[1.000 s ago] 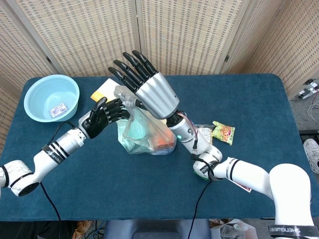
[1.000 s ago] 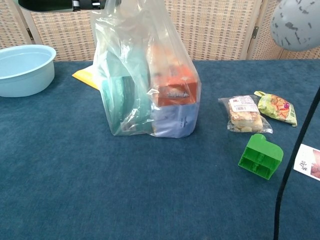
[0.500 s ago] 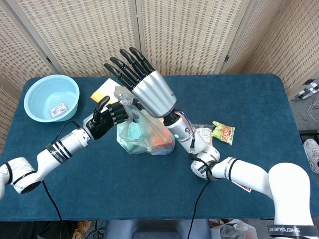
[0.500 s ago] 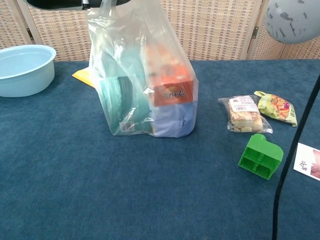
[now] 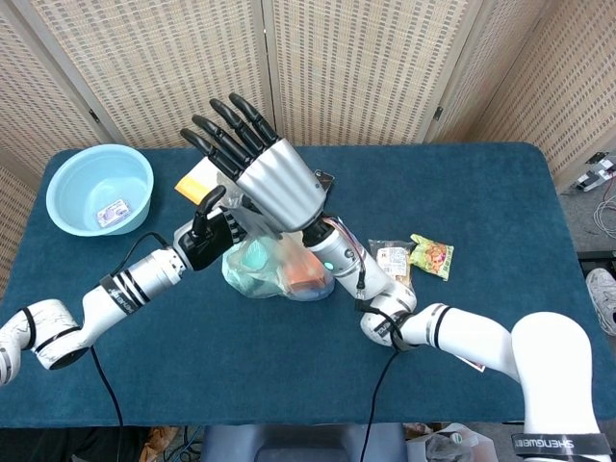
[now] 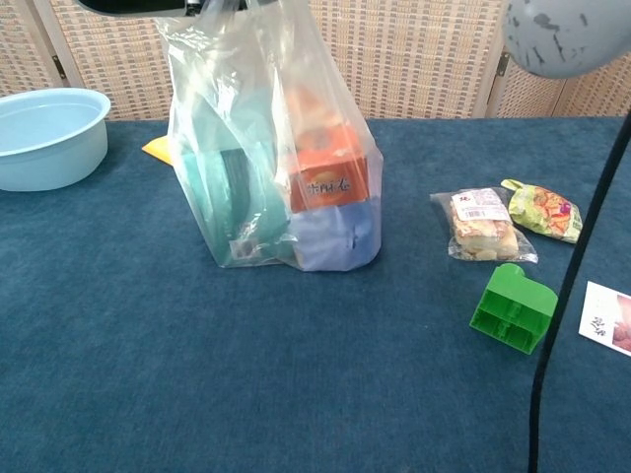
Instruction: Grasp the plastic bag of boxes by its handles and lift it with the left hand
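While my left hand (image 5: 210,236) grips the handles of the plastic bag of boxes (image 6: 271,158), mid-table, my spread, empty right hand (image 5: 258,171) crowds it; the thin handles could slip.

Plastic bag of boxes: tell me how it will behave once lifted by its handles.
The plastic bag looks thin and floppy, so it will probably stretch taut under the left hand. The boxes, an orange one among them, sit loosely stacked and may shift or tilt. It probably hangs and swings rather than staying rigid.
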Action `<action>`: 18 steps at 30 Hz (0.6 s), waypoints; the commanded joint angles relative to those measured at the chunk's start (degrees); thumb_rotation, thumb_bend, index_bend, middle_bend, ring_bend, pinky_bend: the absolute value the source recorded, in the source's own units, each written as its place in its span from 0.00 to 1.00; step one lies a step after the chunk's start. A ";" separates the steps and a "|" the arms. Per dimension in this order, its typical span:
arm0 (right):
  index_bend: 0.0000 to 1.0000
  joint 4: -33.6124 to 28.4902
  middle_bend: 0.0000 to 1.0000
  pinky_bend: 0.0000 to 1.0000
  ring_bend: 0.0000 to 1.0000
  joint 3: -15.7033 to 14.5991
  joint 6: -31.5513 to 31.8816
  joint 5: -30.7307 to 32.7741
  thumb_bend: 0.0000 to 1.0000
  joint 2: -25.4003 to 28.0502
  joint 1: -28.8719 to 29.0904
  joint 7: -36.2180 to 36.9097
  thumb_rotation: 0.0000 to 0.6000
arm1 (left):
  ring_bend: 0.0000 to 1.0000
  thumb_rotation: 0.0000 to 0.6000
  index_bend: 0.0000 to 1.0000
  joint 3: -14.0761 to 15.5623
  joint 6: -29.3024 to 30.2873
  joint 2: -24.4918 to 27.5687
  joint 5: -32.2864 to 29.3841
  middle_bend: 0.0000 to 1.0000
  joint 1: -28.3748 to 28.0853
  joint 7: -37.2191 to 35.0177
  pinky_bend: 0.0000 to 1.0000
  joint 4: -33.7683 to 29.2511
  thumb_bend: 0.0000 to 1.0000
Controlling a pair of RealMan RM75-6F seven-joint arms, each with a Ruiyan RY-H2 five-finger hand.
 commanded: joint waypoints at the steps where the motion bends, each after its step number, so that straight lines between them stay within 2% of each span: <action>1: 0.10 -0.29 0.14 0.09 0.03 -0.17 0.13 -0.17 0.00 -0.03 0.06 -0.08 1.00 | 0.29 0.16 0.24 0.14 -0.14 -0.06 -0.37 0.28 -0.31 0.25 0.24 -0.09 0.20; 9: 0.10 -1.60 0.14 0.08 0.03 -0.75 0.41 -0.42 0.00 0.85 -0.48 -0.72 1.00 | 0.28 0.17 0.23 0.31 -0.13 0.05 -2.45 0.28 -0.18 3.92 0.20 -0.06 0.20; 18: 0.09 -2.73 0.13 0.07 0.02 -0.73 0.04 0.17 0.00 1.47 -0.69 -1.58 1.00 | 0.23 0.06 0.23 -0.12 -0.15 0.41 -4.64 0.28 0.50 8.49 0.17 -0.81 0.20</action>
